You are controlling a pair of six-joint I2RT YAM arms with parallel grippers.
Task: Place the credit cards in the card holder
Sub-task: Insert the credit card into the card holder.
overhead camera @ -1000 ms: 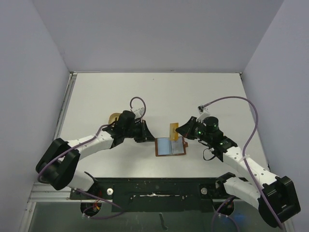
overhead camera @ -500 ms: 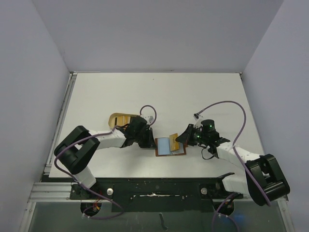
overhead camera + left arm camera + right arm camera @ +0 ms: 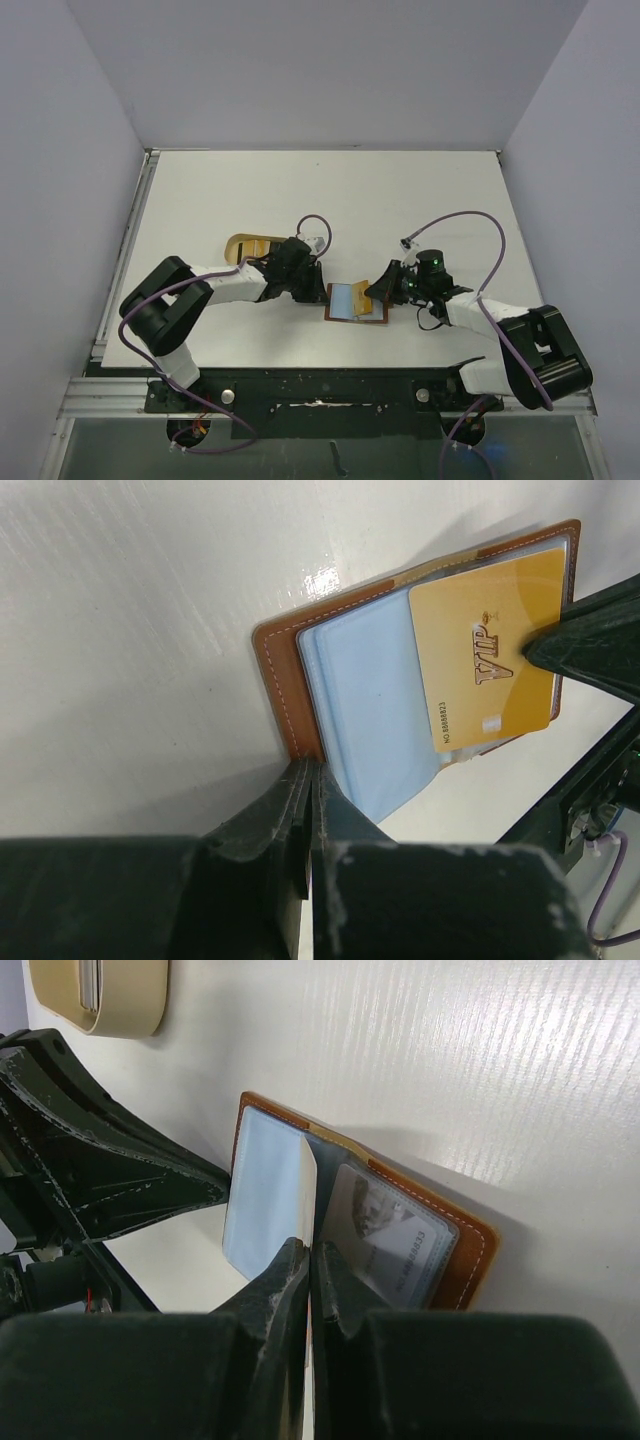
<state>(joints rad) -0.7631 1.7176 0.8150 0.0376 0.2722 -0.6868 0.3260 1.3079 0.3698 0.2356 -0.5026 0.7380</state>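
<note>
One gold credit card point(image 3: 487, 655) sits over the right half of the open card holder point(image 3: 280, 675), near the middle of the tabletop's point(image 3: 400, 200) near edge; not yet pocketed. Right tool point(image 3: 310, 1248) pinches the card's edge. Left tool point(image 3: 307, 767), pressed together, bears on the holder's left cover. I judge I should hold that cover pinned, line the card up with a sleeve's point(image 3: 365, 715) mouth, then slide it in shallow and slow.
</note>
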